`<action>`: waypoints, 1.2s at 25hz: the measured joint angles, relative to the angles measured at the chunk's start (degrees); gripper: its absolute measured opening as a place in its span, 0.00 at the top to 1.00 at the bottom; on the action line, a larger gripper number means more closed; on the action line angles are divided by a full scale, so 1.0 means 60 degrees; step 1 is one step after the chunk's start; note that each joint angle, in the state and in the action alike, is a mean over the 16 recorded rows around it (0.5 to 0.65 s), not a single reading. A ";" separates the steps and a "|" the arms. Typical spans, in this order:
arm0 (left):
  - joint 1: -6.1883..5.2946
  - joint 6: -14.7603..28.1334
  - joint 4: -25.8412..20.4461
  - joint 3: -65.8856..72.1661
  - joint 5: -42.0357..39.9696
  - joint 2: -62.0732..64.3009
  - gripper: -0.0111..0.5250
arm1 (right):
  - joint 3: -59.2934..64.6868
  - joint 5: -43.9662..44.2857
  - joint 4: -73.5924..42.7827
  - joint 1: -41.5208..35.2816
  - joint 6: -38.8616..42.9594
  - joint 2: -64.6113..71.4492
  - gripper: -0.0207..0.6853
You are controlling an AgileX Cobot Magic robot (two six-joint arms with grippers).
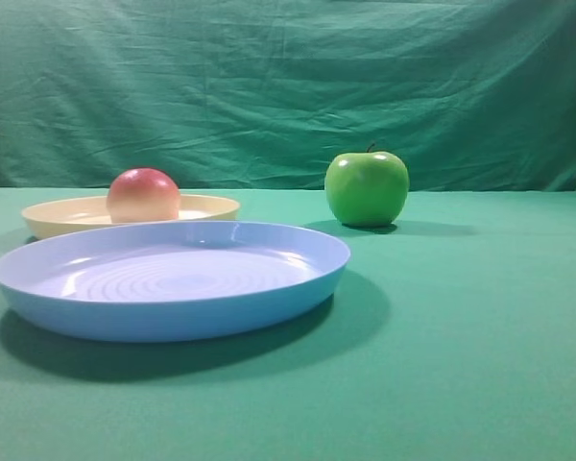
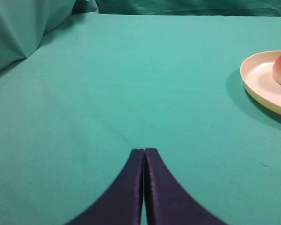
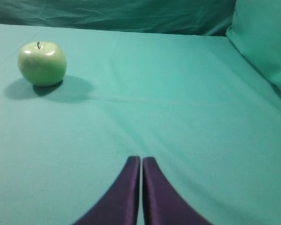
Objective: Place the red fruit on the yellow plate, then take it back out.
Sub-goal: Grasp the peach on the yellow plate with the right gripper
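Nearest: glossy ringed blue plate (image 1: 173,279). Behind, smooth red fruit (image 1: 143,195) in shallow yellow plate (image 1: 211,206). Shiny green apple (image 1: 367,187) apart. Left fingers (image 2: 144,151), right fingers (image 3: 141,159) pressed together, empty, above cloth-covered surface (image 1: 480,327).

Red fruit (image 1: 143,195): red top fading to pale yellow-orange. Yellow plate (image 1: 206,206): pale cream-yellow. Blue plate (image 1: 173,315): light blue w/ concentric rings. Apple (image 1: 367,187): shiny green. Cloth (image 1: 480,336): teal-green.

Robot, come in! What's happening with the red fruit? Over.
Left claw shut, empty. Right claw shut, empty. Red fruit sits on yellow plate. Nothing on top of it; blue plate in front.
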 joint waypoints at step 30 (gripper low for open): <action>0.0000 0.0000 0.0000 0.0000 0.0000 0.0000 0.98 | -0.3755 0.0254 0.2189 0.0021 -0.1185 0.2867 0.97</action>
